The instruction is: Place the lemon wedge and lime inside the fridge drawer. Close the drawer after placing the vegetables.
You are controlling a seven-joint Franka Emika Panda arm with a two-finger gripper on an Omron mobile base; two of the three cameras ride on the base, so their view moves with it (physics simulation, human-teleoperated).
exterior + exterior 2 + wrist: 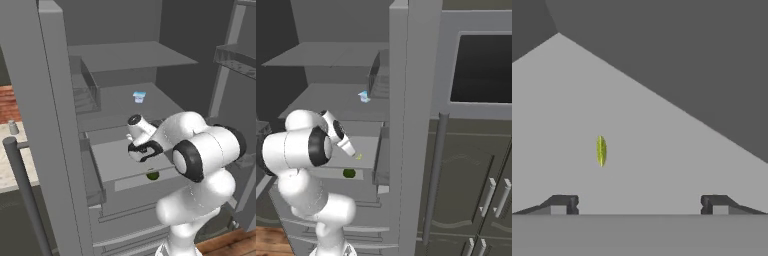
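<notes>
Fingertips of the white arm's hand [639,204] stand wide apart with nothing between them, poised over the pulled-out plain grey box-shaped fridge drawer [368,145]. Tiny yellow-green lemon wedge [601,150] lies on its floor, at about eleven o'clock from the hand. Small dark green lime [349,173] sits near the drawer's front panel.

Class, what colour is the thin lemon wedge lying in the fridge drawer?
Yellow-green; the lemon wedge shows best in the hand view, against the plain grey fridge drawer.
</notes>
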